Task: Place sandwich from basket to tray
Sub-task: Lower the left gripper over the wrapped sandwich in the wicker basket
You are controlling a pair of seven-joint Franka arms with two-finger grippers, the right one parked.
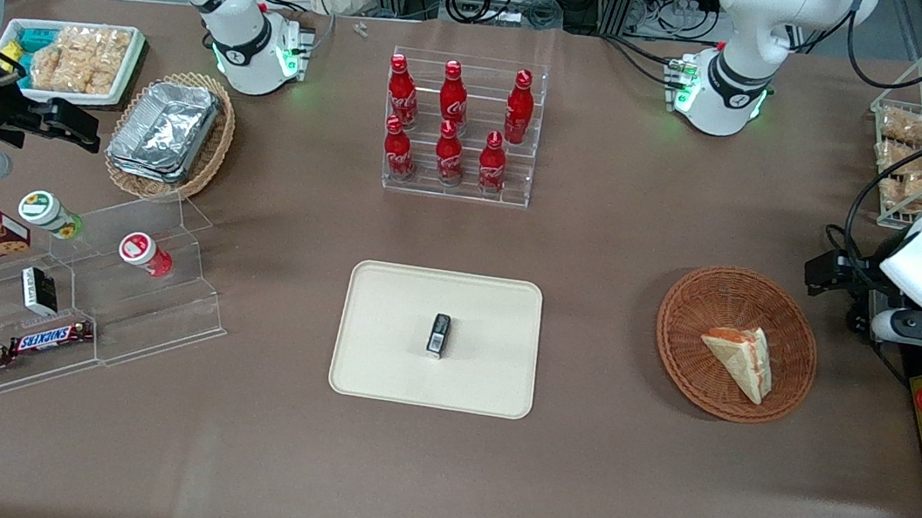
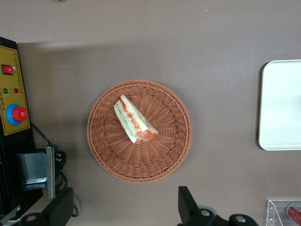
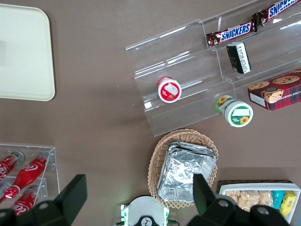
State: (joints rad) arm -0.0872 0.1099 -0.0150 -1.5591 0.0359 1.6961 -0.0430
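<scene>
My hand (image 2: 124,214) is spread wide and high above the basket (image 2: 139,130). The sandwich (image 2: 134,119) lies inside. I should go straight down and pinch its long sides gently.

Counts, relative to tray (image 1: 378,363): on it, 1 small black packet (image 1: 439,334); farther from the front camera, 6 red bottles (image 1: 451,121); toward the parked arm's end, 2 Snickers bars (image 1: 9,353); toward the working arm's end, 1 sandwich (image 1: 739,357), 1 basket (image 1: 681,330), gripper (image 1: 820,272).

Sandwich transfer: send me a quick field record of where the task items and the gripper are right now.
sandwich: lying in the basket, not gripped
basket: on the table, toward the working arm's end
tray: on the table beside the basket, holding a small black box
gripper: high above the basket, jaws open, holding nothing
</scene>
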